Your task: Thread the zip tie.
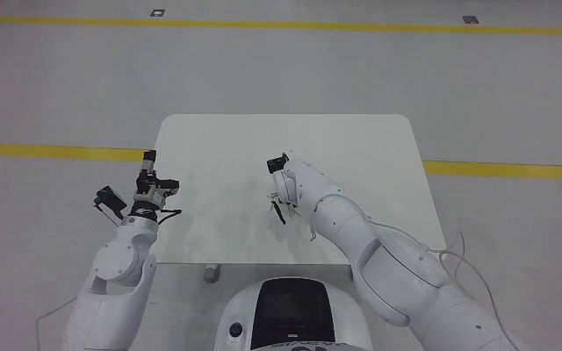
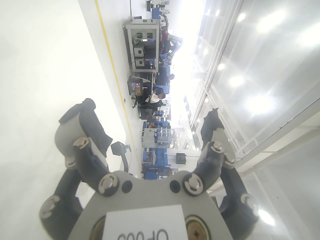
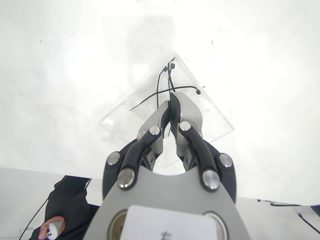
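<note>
Table: a white, rectangular tabletop with rounded corners (image 1: 351,158), scattered with small dark specks.
On it: one clear, square plastic tray (image 3: 125,116), lying flat near the robot-side edge.
In the tray: thin black zip ties (image 3: 157,93), crossing one another.

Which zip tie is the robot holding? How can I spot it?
Find the white table, then the clear tray lying on it. The held zip tie is the only black one pinched in the right end effector, while the other zip ties lie loose in the tray.

Bright ceiling lights (image 2: 269,23) glare strongly, leaving the white table (image 1: 351,158) washed out.
</note>
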You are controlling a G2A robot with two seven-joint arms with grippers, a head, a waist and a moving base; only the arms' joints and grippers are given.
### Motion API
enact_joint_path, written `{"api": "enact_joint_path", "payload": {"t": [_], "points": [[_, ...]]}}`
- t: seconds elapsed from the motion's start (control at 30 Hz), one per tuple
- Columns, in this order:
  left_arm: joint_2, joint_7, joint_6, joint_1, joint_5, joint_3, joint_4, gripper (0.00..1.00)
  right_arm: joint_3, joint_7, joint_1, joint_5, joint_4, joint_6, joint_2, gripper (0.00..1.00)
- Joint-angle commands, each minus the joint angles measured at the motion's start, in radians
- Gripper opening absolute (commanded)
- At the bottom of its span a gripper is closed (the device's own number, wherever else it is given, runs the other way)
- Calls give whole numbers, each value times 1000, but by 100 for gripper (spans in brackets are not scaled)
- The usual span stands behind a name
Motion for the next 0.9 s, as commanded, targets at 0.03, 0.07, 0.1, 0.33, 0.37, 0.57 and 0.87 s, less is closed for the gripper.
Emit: {"api": "enact_joint_path", "payload": {"t": [0.03,0.07,0.1,0.33,0.37,0.57,0.87], "points": [[0,0,0,0,0,0,0,100,8,4,5,-3,-8,-13,5,0],[0,0,0,0,0,0,0,100,11,6,7,-4,-12,-19,7,0],[0,0,0,0,0,0,0,100,14,10,9,-7,-16,-27,11,0],[0,0,0,0,0,0,0,100,46,16,6,-16,-69,-32,39,0],[0,0,0,0,0,0,0,100,53,15,3,-15,-80,-36,44,0],[0,0,0,0,0,0,0,100,118,5,-33,-4,-194,-80,95,0],[0,0,0,0,0,0,0,100,279,28,-205,-51,-550,-139,211,0]]}}
